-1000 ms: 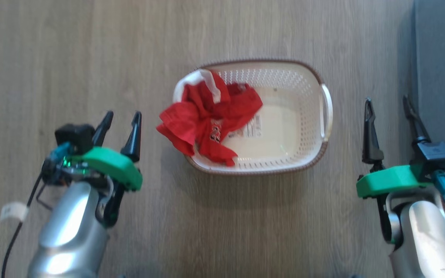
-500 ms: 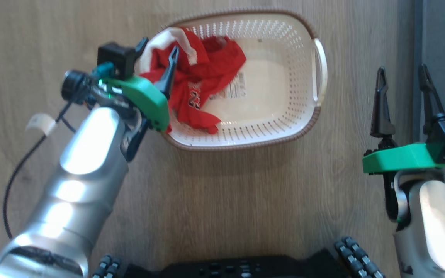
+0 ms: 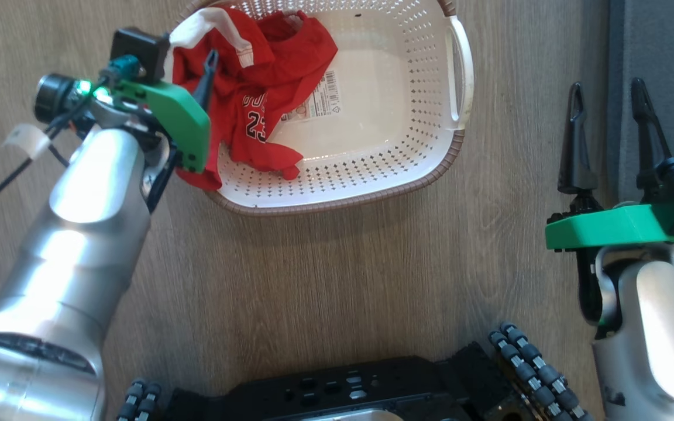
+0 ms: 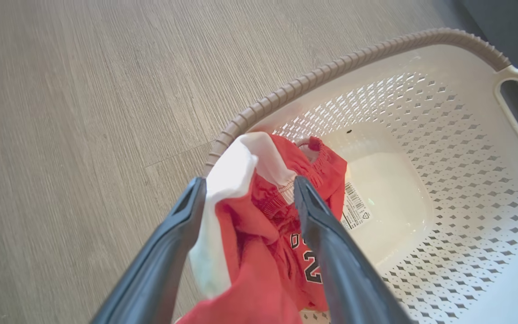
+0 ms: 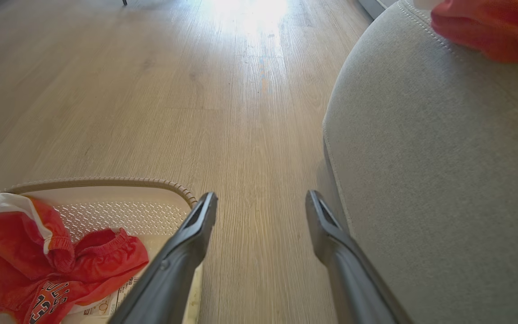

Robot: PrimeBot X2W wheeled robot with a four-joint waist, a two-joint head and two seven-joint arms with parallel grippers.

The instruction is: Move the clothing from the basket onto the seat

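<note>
The right gripper (image 5: 261,198) over the floor (image 5: 173,90), between basket (image 5: 106,182) and seat (image 5: 421,180).
Its two dark fingers stand spread wide above pale wood planks. At lower left the brown-rimmed basket holds crumpled red clothing (image 5: 29,256) with a white band and printed letters. The grey seat takes up the right; at its upper corner lies a red cloth (image 5: 488,27), cut by the frame, perhaps another garment.

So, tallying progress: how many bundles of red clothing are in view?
2: one bundle heaped at the basket's left end, another bundle lying on the grey seat. The first may hide more than one garment.
</note>
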